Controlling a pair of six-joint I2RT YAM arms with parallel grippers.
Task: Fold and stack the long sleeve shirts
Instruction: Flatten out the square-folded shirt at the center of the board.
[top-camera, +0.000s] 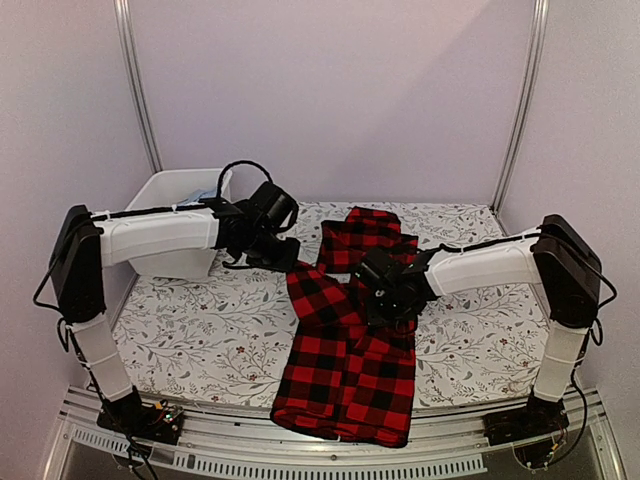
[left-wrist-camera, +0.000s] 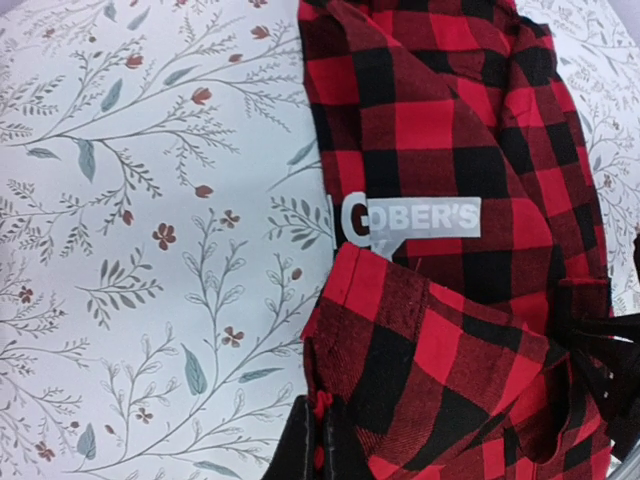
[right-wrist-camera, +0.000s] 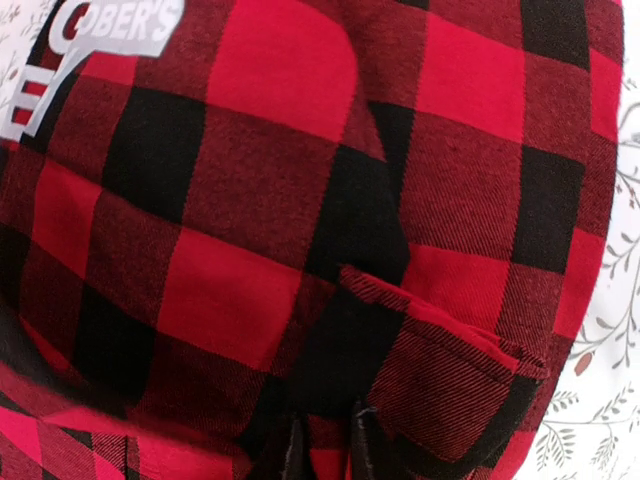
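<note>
Left gripper (left-wrist-camera: 318, 450) nips shirt (top-camera: 345, 360) near tag (left-wrist-camera: 425, 218) | right gripper (right-wrist-camera: 325, 450) clamps fold, farther from tag, tips cloth-buried

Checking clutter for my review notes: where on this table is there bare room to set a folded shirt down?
Bare table: front left, between bin, shirt and near edge; also right of the shirt, out to the right edge. Crowded: centre, where left gripper and right gripper meet the shirt.
</note>
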